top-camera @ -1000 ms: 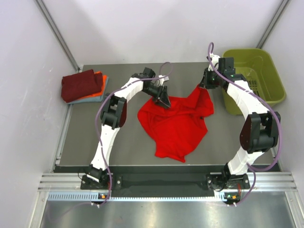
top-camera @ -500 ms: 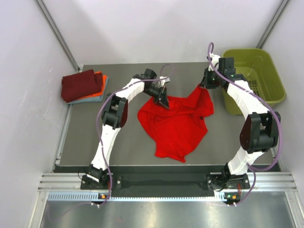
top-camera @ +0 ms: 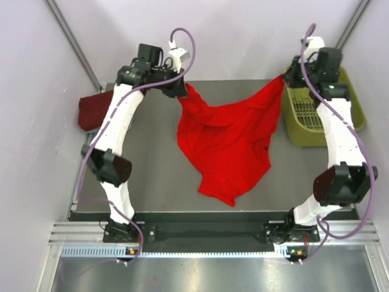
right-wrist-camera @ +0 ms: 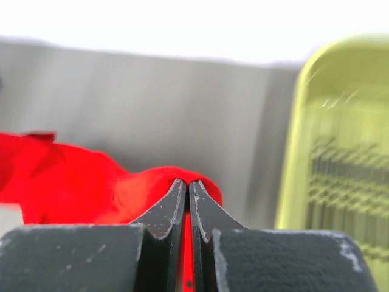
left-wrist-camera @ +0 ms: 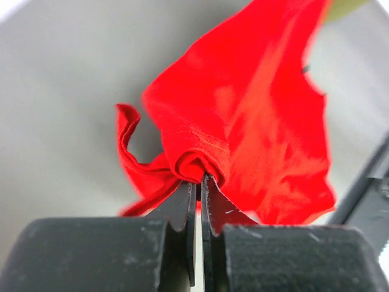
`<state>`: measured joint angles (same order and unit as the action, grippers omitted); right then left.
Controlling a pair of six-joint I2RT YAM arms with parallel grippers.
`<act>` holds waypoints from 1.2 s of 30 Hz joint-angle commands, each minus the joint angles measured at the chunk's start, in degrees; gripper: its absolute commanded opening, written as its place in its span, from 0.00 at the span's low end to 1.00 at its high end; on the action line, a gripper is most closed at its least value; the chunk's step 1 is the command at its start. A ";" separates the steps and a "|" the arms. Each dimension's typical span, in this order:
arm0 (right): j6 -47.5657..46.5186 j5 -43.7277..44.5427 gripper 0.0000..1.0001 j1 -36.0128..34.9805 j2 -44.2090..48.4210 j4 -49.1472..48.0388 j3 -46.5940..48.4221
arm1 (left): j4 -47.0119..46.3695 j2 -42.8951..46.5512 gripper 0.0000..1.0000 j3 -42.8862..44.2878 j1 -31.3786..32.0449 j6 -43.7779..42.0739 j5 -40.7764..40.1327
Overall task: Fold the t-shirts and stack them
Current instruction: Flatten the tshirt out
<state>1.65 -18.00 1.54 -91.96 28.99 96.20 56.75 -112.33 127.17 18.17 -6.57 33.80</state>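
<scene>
- While both arms are reaching up over the far edge of the table, the red t-shirt is hanging stretched between them, its top edge sagging in the middle and its lower part trailing toward the table's centre, tip pointing at the near edge
- The left gripper is pinching one upper corner toward the far-left side; in its wrist view the jaws are pressing together on a rolled bunch of hemmed cloth
- The right gripper is clamping the other upper corner by the far-right corner, just beside the olive-green basket, its jaws squeezing tight on a thin fold
- The cloth is behaving as light and very soft: it is drooping, wrinkling and doubling on itself, so I am judging that it is going to swing and collapse rather than hold any shape
- Small bunched pinches like these are looking liable to slip if the arms pull apart hard; hems and seams are seeming the safest places to grip, the doubled cloth giving the fingers more to bite
- A dark maroon t-shirt is lying folded at the far-left corner, partly hidden behind the left arm and well apart from the red one; that is looking like the stacking place
</scene>
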 commanded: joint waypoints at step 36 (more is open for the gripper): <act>12.68 -4.41 0.00 8.57 15.70 -16.50 1.61 | -13.31 32.90 0.00 -36.81 -5.33 -14.96 -24.33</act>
<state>12.23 -22.20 10.15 -68.69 15.97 96.20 53.49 -76.40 91.85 14.68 -19.94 9.61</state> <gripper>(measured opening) 0.009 0.030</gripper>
